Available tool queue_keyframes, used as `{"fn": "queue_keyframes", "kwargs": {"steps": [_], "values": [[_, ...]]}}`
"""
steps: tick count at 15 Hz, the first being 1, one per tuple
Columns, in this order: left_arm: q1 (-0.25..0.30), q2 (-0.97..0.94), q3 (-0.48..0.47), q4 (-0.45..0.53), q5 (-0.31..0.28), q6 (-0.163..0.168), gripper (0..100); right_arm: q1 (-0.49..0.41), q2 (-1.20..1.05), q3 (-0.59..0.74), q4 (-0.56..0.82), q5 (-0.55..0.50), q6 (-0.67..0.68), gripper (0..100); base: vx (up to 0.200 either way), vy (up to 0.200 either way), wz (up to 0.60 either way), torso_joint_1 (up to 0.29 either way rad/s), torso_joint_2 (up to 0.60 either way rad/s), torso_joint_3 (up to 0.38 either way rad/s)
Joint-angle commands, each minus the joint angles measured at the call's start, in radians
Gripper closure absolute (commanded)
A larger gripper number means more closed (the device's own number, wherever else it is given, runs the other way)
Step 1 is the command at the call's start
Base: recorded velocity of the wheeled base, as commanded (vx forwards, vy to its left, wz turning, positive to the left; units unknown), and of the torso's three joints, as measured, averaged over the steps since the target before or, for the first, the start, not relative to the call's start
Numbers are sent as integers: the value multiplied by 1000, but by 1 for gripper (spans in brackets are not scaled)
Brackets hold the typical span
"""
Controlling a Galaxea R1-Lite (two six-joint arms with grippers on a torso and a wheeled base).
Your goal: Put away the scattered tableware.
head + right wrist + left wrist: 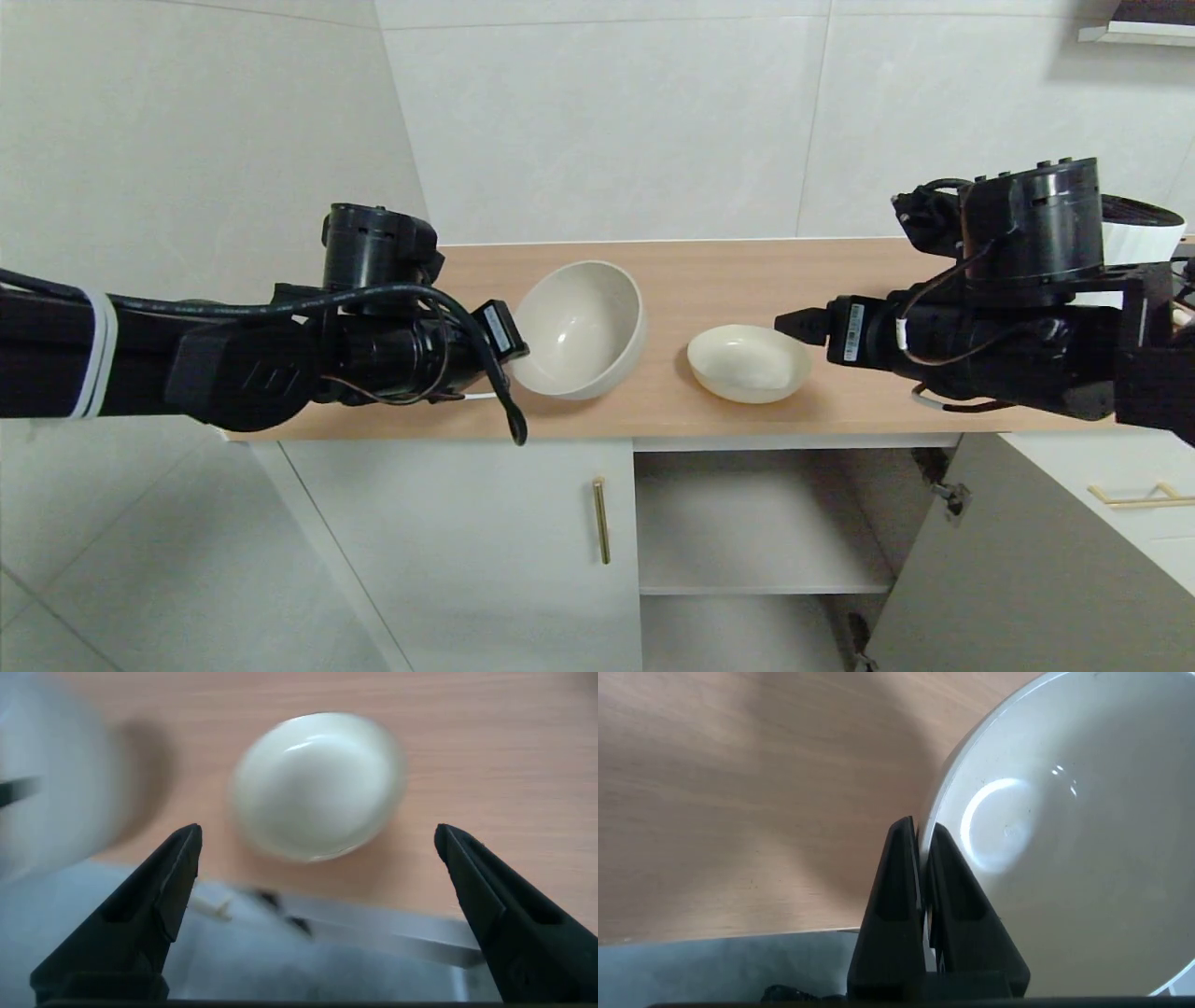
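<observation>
Nearest, the open cabinet (pixel 756 523) under the counter (pixel 747 271) awaits, its door (pixel 990 560) swung out rightward; on the counter the left gripper (pixel 922 826) is clamped on the rim of the tilted large bowl (pixel 1064 849), judged rigid, glazed, slippery and breakable, while the right gripper (pixel 316 835) gapes beside the small bowl (pixel 747 362), best rim-pinched.

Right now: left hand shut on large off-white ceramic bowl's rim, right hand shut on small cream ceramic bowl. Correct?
No. The right wrist view shows the right hand open, the small cream ceramic bowl ungripped. The left hand is shut on the rim of the large off-white ceramic bowl.
</observation>
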Motion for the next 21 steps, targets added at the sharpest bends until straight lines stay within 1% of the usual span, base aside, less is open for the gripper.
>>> {"fn": "queue_keyframes", "kwargs": {"steps": [1,3,7,12,13,20,21], "values": [[0,-21,7,0,-1,0,100,-8,113,-57,4,-92,6,0,0,0,0,0,0,0],[-3,-26,11,0,-2,1,100,-24,193,-86,1,-137,16,0,0,0,0,0,0,0],[-5,-29,11,0,-1,-2,100,-71,290,-131,-5,-137,32,0,0,0,0,0,0,0],[-5,-29,11,0,-1,-2,100,-75,299,-131,-19,-132,32,0,0,0,0,0,0,0],[-5,-29,11,0,-1,-2,100,-75,299,-131,-19,-131,32,100,0,0,0,0,0,0],[-5,-40,13,0,-1,-3,100,-75,281,-129,-14,-120,49,100,0,0,0,0,0,0],[-5,-58,30,-2,-4,0,100,-75,244,-124,-7,-89,59,100,0,0,0,0,0,0]]}}
